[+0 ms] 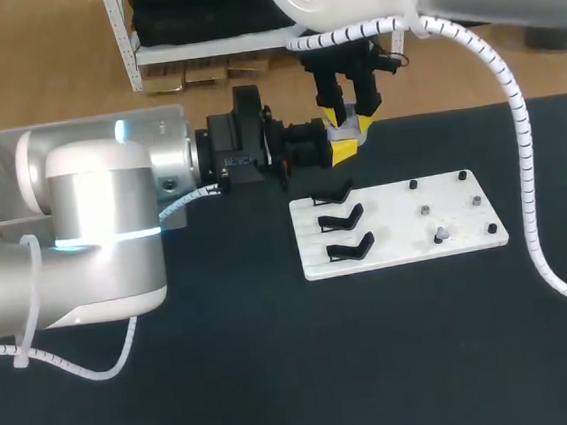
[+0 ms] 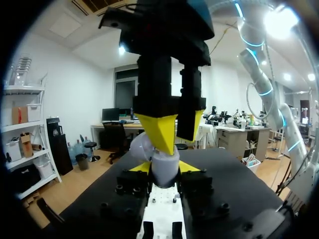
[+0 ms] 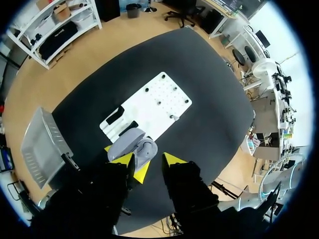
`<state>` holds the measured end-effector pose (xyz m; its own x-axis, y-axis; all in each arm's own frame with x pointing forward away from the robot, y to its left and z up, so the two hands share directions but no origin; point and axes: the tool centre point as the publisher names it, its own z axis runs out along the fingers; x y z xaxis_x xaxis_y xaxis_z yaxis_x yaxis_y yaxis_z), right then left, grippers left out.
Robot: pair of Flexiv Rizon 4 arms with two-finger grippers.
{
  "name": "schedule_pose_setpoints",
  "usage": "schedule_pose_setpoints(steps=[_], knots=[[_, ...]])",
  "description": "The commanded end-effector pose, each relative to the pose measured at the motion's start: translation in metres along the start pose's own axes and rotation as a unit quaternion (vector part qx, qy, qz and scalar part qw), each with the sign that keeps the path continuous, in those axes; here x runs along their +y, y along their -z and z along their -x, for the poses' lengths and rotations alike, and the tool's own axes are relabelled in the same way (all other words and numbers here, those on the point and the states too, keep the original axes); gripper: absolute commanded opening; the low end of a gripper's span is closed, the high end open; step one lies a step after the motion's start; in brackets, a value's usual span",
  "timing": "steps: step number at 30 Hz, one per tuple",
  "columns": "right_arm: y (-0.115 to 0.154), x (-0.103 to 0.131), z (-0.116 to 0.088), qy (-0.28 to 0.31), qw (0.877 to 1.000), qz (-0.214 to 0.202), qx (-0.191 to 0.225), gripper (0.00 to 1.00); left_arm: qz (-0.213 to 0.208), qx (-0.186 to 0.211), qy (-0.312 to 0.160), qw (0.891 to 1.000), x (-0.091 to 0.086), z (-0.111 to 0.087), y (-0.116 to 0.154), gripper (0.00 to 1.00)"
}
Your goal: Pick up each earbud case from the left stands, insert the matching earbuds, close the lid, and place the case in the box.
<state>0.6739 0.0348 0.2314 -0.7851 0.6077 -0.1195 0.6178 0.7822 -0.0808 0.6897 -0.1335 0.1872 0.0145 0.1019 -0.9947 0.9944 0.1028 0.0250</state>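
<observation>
Two grippers: left gripper clamps the earbud case (lid open); right gripper, fingers parted, hovers just above.

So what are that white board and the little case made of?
The white board looks like rigid matte plastic or painted sheet: flat, even white, crisp edges; which one I cannot tell. The earbud case seems to be smooth pale grey plastic, judging by its rounded shell and soft sheen.
</observation>
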Motion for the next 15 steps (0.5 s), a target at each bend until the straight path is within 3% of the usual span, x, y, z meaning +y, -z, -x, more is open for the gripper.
schedule_pose_setpoints(steps=[1,5,9,10,11,14,15], knots=[[0.009,-0.008,-0.005,0.007,1.000,0.011,-0.007,0.40,0.004,-0.005,-0.002,1.000,-0.001,-0.002,0.000,0.00],[0.017,-0.025,-0.012,0.032,0.999,0.030,-0.014,0.44,0.004,-0.005,-0.002,1.000,-0.001,-0.002,0.000,0.00],[0.020,-0.048,-0.017,0.079,0.993,0.082,-0.041,0.50,0.004,-0.005,-0.002,1.000,-0.001,-0.002,0.000,0.00],[0.018,-0.054,-0.018,0.085,0.990,0.101,-0.039,0.62,0.004,-0.005,-0.002,1.000,-0.001,-0.002,0.000,0.00],[0.016,-0.061,-0.017,0.091,0.988,0.118,-0.038,0.82,0.004,-0.005,-0.002,1.000,-0.001,-0.002,0.000,0.00],[0.012,-0.077,-0.019,0.126,0.980,0.140,-0.060,1.00,0.004,-0.005,-0.002,1.000,-0.001,-0.002,0.000,0.00],[0.011,-0.080,-0.019,0.135,0.978,0.144,-0.062,1.00,0.004,-0.005,-0.002,1.000,-0.001,-0.002,0.000,0.00]])
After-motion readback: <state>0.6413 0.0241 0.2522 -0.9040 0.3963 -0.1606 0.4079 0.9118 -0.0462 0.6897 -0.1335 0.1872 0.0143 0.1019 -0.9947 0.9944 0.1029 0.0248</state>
